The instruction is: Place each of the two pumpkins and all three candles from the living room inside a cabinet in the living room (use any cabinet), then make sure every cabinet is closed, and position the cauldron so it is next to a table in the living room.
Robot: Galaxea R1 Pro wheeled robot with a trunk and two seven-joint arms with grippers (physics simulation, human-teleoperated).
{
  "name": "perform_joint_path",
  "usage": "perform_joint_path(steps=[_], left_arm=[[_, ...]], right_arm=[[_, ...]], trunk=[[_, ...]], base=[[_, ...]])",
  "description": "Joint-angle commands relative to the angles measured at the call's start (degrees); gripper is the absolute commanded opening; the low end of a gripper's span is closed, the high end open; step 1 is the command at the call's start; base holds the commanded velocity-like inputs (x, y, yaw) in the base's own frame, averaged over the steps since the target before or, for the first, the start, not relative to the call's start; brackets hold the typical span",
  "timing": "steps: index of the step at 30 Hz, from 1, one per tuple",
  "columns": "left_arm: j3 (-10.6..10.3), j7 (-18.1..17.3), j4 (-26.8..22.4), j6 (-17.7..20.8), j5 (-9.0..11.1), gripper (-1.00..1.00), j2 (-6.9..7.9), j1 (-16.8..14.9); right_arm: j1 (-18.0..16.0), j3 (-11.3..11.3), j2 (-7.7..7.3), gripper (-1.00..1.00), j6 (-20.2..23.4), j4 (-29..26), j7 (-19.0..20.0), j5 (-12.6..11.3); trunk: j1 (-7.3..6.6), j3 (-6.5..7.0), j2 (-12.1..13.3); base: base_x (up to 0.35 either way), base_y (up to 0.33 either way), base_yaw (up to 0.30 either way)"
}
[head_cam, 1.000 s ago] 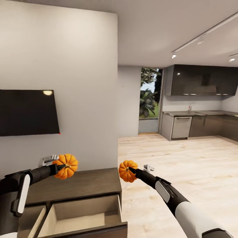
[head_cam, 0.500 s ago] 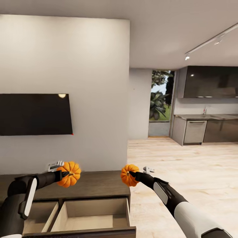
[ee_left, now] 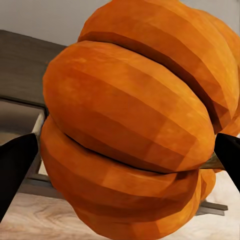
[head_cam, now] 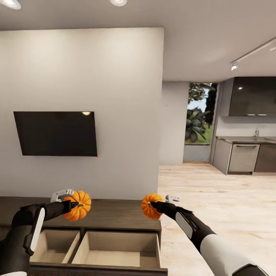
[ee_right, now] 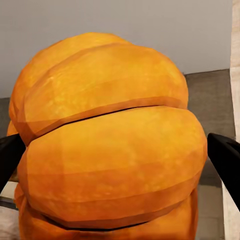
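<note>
Left gripper [head_cam: 73,205] clamped on a pumpkin [head_cam: 78,205], held over the cabinet [head_cam: 115,217] top, above its open left drawer [head_cam: 55,245]. Stem points sideways toward the gripper, ribs running level. Right gripper [head_cam: 154,206] clamped on the second pumpkin [head_cam: 150,206] over the cabinet's right end, above the open right drawer [head_cam: 119,249]; its stem also faces the gripper. Black TV [head_cam: 56,133] on the wall above the cabinet.

Matt ribbed pumpkins [head_cam: 78,205]; dark wood-grain cabinet [head_cam: 115,218], pale interior.
</note>
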Motion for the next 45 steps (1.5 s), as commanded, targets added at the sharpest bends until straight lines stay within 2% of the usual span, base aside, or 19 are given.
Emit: perform_joint_path(steps=[1,4,11,24,45], left_arm=[[0.1,-0.4,0.0,0.2,-0.3,-1.00,0.00,-0.1],[0.1,-0.4,0.0,0.2,-0.3,-1.00,0.00,-0.1],[0.1,-0.4,0.0,0.2,-0.3,-1.00,0.00,-0.1],[0.8,-0.5,-0.4,0.3,0.0,-1.00,0.07,-0.1],[0.7,-0.5,0.0,0.3,0.1,-1.00,0.08,-0.1]], right_arm=[[-0.1,0.2,-0.02,-1.00,1.0,-0.2,-0.3,-0.3],[-0.1,0.1,-0.02,-1.00,2.9,-0.3,-0.5,-0.2],[-0.1,0.1,0.00,-1.00,3.6,-0.4,-0.6,-0.3],[-0.1,0.1,0.07,-1.00,3.6,-0.4,-0.3,-0.2],[-0.1,0.2,-0.02,-1.00,3.1,-0.4,0.0,-0.2]], trunk=[[0.02,-0.03,-0.1],[0.02,0.15,-0.1],[0.02,0.17,-0.1],[0.02,-0.95,-0.1],[0.02,-2.65,-0.1]], base=[[0.000,0.000,0.208],[0.000,0.000,0.195],[0.000,0.000,0.038],[0.041,0.016,0.058],[0.078,0.043,0.054]])
